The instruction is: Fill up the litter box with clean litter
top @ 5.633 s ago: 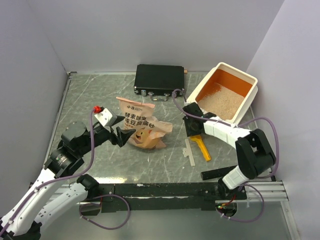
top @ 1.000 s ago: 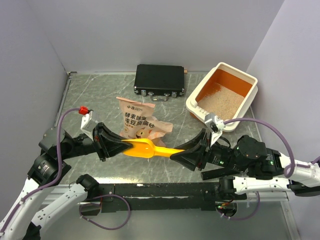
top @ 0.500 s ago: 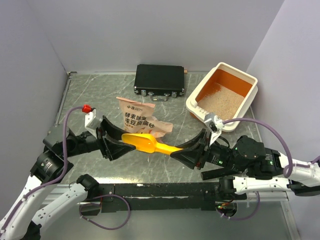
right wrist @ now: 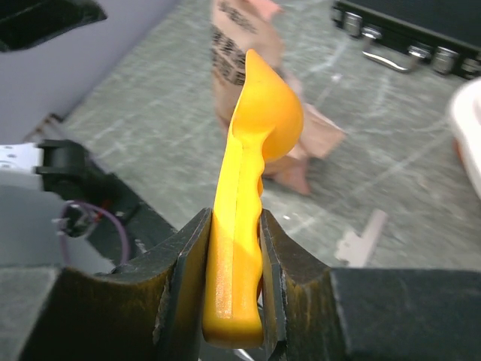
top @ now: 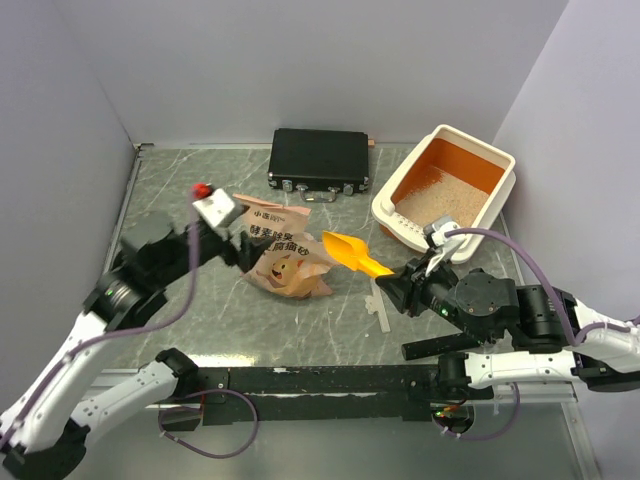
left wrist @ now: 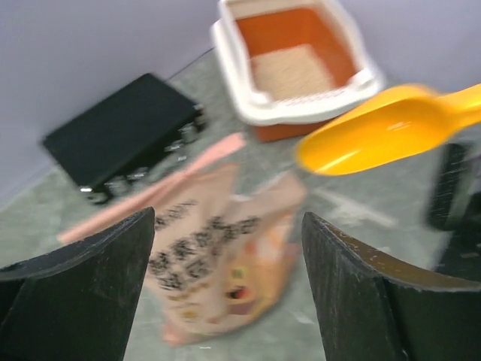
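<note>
The litter box (top: 506,160), cream rim and orange inside, stands at the back right with beige clean litter (top: 442,205) in its near half; it also shows in the left wrist view (left wrist: 234,54). My right gripper (top: 398,284) is shut on the handle of the yellow scoop (top: 352,252), held above the table with its bowl toward the crumpled paper bag (top: 285,257). In the right wrist view the scoop (right wrist: 244,218) sits between the fingers (right wrist: 184,282). My left gripper (top: 240,250) is open and empty, at the bag's left side; the bag (left wrist: 218,259) lies beyond its fingers (left wrist: 361,286).
A flat black case (top: 320,158) lies at the back centre. A pale strip (top: 377,305) lies on the table near the right gripper. A black bar (top: 440,347) lies near the right arm's base. Walls close in on left, back and right.
The left gripper let go of the scoop and moved back to the bag. The right gripper, holding the scoop's handle, lifted it up and to the right.
</note>
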Controlling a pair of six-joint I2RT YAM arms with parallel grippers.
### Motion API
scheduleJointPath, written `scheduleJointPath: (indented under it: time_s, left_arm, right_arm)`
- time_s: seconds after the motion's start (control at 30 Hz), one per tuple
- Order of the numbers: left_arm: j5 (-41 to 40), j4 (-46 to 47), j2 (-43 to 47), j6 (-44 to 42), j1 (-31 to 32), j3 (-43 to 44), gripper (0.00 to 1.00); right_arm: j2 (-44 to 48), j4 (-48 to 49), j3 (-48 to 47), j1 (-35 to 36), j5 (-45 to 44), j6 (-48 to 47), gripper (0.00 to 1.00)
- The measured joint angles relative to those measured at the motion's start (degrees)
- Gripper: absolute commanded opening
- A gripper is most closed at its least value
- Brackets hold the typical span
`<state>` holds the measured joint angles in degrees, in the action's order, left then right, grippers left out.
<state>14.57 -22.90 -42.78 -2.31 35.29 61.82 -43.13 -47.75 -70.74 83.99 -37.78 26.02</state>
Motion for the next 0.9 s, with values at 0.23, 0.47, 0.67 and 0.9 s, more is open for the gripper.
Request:
scheduleJointPath:
  time_s: [0.23,0.47,0.67,0.9]
  left_arm:
    - [-4.26,1.53,-12.39,-17.97,0.00,0.20,0.88]
    - [-5.42,-1.99,-23.28,-30.03,-0.44,7.72,0.88]
    - [-3.89,-6.78,-32.20,-34.34,-1.88,17.94,0.84]
    - [0.17,-16.24,-39.91,-34.56,-2.32,22.49,0.83]
  right_arm:
    - [3.48,-4.85,1.60,-0.04,-1.11,0.96,0.00]
    - [8.39,-5.44,5.99,-0.22,3.32,1.14,0.00]
    - [12.72,-5.31,10.60,-0.24,7.63,1.16,0.00]
    - [15.06,-5.49,11.93,-0.26,9.31,1.16,0.00]
